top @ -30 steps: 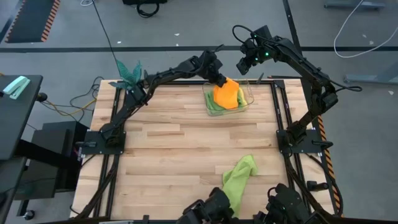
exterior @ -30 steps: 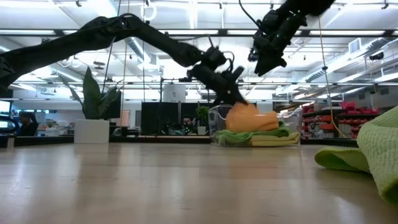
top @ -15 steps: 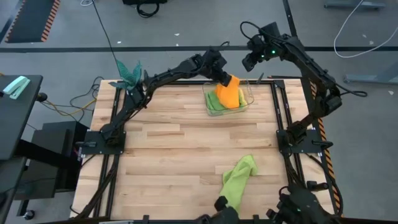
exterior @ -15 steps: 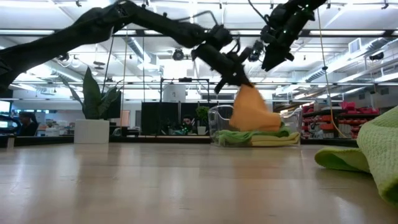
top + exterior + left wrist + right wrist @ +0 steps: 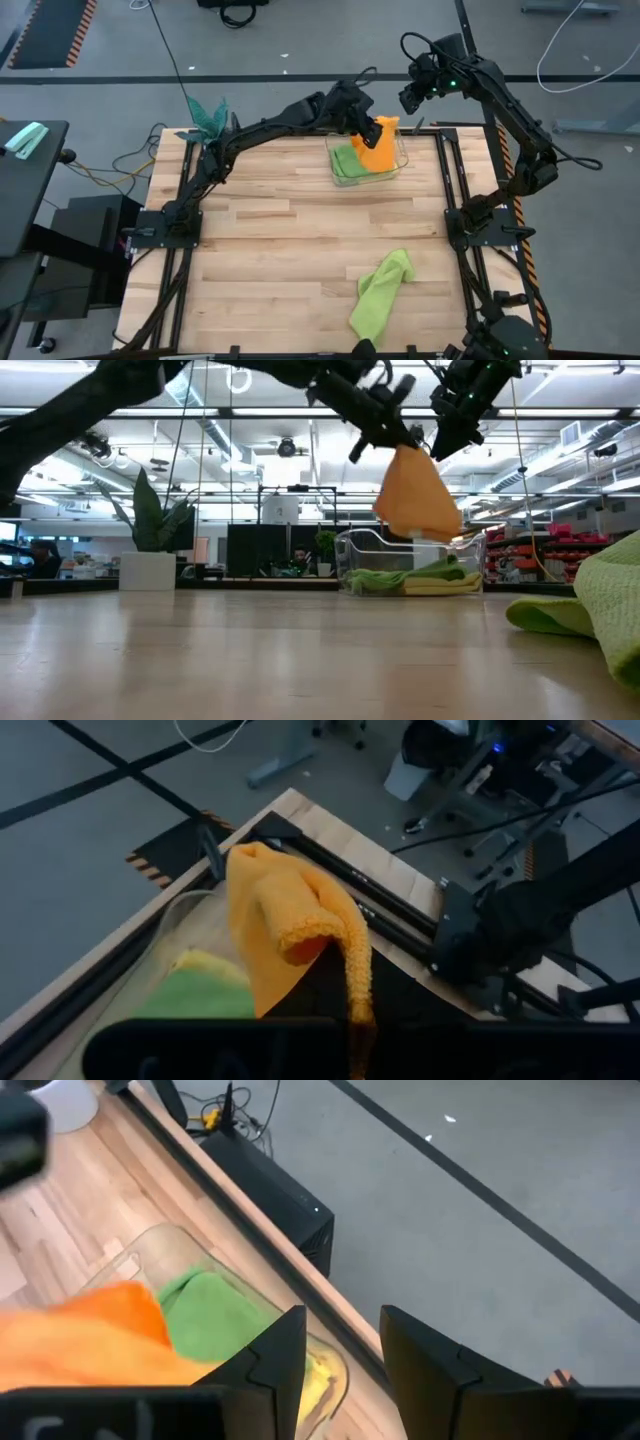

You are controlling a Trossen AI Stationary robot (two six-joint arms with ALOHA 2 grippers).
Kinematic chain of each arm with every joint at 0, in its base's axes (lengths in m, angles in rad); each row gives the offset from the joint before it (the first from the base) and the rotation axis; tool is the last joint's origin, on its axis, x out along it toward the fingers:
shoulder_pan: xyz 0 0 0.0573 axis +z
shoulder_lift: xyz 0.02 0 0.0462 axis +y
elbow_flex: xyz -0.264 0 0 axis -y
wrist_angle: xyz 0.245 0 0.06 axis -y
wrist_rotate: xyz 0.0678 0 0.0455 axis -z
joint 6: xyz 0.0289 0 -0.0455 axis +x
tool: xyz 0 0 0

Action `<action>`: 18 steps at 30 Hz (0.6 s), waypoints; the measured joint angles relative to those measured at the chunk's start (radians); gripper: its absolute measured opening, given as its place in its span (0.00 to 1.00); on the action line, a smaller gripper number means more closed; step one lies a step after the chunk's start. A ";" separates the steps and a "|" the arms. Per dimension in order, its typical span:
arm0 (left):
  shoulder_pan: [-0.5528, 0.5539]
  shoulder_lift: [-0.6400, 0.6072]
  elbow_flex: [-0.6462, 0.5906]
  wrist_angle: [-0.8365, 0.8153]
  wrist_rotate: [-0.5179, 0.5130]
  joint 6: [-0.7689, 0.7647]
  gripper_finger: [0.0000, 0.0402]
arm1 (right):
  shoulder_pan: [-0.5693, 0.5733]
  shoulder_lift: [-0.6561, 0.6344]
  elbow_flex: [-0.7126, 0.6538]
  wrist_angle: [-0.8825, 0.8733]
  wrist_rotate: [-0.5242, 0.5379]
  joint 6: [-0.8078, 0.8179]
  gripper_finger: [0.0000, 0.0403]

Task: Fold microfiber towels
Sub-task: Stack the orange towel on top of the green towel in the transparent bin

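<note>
Beneath the left tool (image 5: 372,128), whose jaws are clamped on it, the orange towel (image 5: 379,148) hangs above the clear bin (image 5: 336,172); a green towel (image 5: 390,577) and a yellow towel (image 5: 445,585) lie inside. Beside it, the right tool (image 5: 410,97) hovers with jaws apart, empty. Step in hand: drawing a towel out. Next, judged: carry it over bare wooden desk (image 5: 270,240) and spread it flat. Another lime towel (image 5: 380,290) lies crumpled well apart. Behind, an open workshop with a potted plant (image 5: 152,540).
</note>
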 joint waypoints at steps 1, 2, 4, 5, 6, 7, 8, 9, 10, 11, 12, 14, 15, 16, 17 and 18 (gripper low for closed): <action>0.000 -0.012 0.000 -0.012 0.000 0.000 0.02 | -0.001 -0.004 0.000 -0.009 0.000 -0.002 0.34; 0.000 -0.028 0.000 -0.021 0.000 0.000 0.02 | -0.001 -0.009 0.000 -0.023 0.000 -0.003 0.34; -0.004 -0.052 0.001 -0.050 0.000 0.004 0.02 | -0.001 -0.015 0.000 -0.064 -0.001 -0.005 0.34; -0.005 -0.064 0.002 -0.066 0.001 0.004 0.02 | -0.001 -0.015 0.000 -0.086 -0.004 -0.014 0.34; -0.005 -0.070 0.002 -0.092 0.000 0.005 0.02 | -0.001 -0.015 0.000 -0.105 -0.010 -0.026 0.34; -0.006 -0.077 0.001 -0.098 0.000 0.005 0.02 | -0.001 -0.015 0.000 -0.119 -0.021 -0.032 0.34; -0.006 -0.081 0.000 -0.105 0.002 0.006 0.02 | -0.001 -0.014 0.000 -0.126 -0.051 -0.037 0.34; -0.006 -0.087 0.000 -0.111 0.002 0.008 0.02 | -0.001 -0.013 0.000 -0.123 -0.099 -0.037 0.34; -0.006 -0.096 0.000 -0.110 0.002 0.011 0.02 | -0.008 -0.012 0.000 -0.115 -0.157 -0.036 0.34; -0.005 -0.106 -0.001 -0.112 0.002 0.014 0.02 | -0.015 -0.011 0.000 -0.107 -0.217 -0.030 0.34; -0.002 -0.116 0.000 -0.105 0.002 0.014 0.02 | -0.021 -0.011 0.000 -0.100 -0.277 -0.022 0.33; 0.007 -0.136 0.000 -0.111 0.003 0.017 0.02 | -0.027 -0.012 0.000 -0.098 -0.355 -0.006 0.32; 0.011 -0.142 0.001 -0.110 0.003 0.017 0.02 | -0.027 -0.011 0.000 -0.099 -0.362 0.004 0.31; 0.016 -0.145 0.001 -0.113 0.005 0.017 0.02 | -0.027 -0.011 -0.001 -0.100 -0.361 0.014 0.30; 0.021 -0.148 0.001 -0.122 0.006 0.018 0.02 | -0.026 -0.012 -0.005 -0.099 -0.358 0.020 0.29; 0.026 -0.151 0.000 -0.128 0.007 0.017 0.02 | -0.021 -0.012 -0.014 -0.099 -0.357 0.019 0.27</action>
